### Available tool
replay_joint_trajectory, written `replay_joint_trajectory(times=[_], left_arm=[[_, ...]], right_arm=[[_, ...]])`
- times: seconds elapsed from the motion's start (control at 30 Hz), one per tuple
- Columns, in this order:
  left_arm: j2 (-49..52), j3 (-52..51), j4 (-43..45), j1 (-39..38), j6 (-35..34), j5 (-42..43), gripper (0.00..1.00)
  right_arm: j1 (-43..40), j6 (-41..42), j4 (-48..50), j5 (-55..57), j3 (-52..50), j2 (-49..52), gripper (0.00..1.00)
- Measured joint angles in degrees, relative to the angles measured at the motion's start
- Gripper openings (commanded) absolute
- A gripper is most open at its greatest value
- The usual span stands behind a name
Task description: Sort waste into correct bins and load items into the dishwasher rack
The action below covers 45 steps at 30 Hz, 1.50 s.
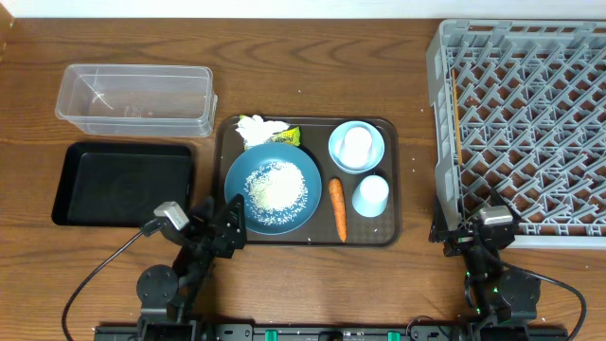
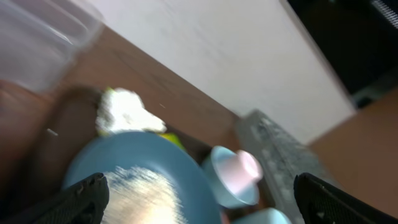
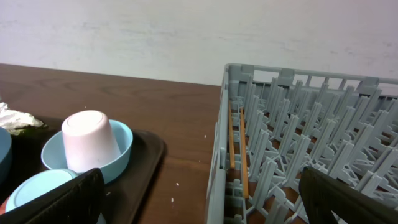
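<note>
Two tools: left tool [image 2: 200, 186] and right tool [image 3: 202, 180] gaped wide, empty, near edge.
Waste: rice [image 1: 276, 188] on dark-blue dish [image 1: 248, 210], carrot [image 1: 339, 208], tissue [image 1: 254, 130], wrapper [image 1: 287, 136], all sat on brown tray [image 1: 393, 170].
Bins: clear tub [image 1: 133, 99], black tray [image 1: 123, 183], left.
Rack: dishwasher rack [image 1: 521, 123] sat right.
Risk: tilting the dish too early would probably have scattered rice over the bench [image 1: 312, 57].

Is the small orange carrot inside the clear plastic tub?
No, the orange carrot lies on the brown tray beside the round dark-blue dish.

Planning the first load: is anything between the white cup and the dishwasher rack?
Nothing lies on the table between them. The white cup sits inverted in the pale-blue bowl; only the wall of the dishwasher rack rises ahead.
</note>
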Motion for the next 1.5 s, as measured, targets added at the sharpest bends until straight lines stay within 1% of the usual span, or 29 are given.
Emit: replay_joint_trajectory(times=[0.13,0.2,0.37,0.43,0.53,0.67,0.77,0.93,1.1,1.23,1.5], left_arm=[[0.0,0.0,0.6,0.0,-4.5,6.5,0.98],[0.0,0.0,0.6,0.0,-5.5,10.0,0.98],[0.0,0.3,0.0,0.0,-6.6,15.3,0.98],[0.1,1.1,-2.1,0.0,-6.8,16.4,0.98],[0.4,3.4,-8.3,0.0,-5.6,17.1,0.98],[0.8,8.9,-20.8,0.0,-0.5,15.5,0.98],[1.5,14.9,-30.4,0.0,4.0,11.9,0.98],[3.3,24.4,-38.5,0.0,8.2,6.3,0.98],[7.1,32.5,-43.6,0.0,9.8,4.0,0.98],[10.4,35.1,-43.9,0.0,11.3,5.6,0.98],[10.9,35.3,-40.1,0.0,11.0,11.8,0.98]], right_arm=[[0.0,0.0,0.0,0.0,0.0,0.0,0.99],[0.0,0.0,0.0,0.0,0.0,0.0,0.99],[0.0,0.0,0.0,0.0,0.0,0.0,0.99],[0.0,0.0,0.0,0.0,0.0,0.0,0.99],[0.0,0.0,0.0,0.0,0.0,0.0,0.99],[0.0,0.0,0.0,0.0,0.0,0.0,0.99],[0.0,0.0,0.0,0.0,0.0,0.0,0.99],[0.0,0.0,0.0,0.0,0.0,0.0,0.99],[0.0,0.0,0.0,0.0,0.0,0.0,0.99],[0.0,0.0,0.0,0.0,0.0,0.0,0.99],[0.0,0.0,0.0,0.0,0.0,0.0,0.99]])
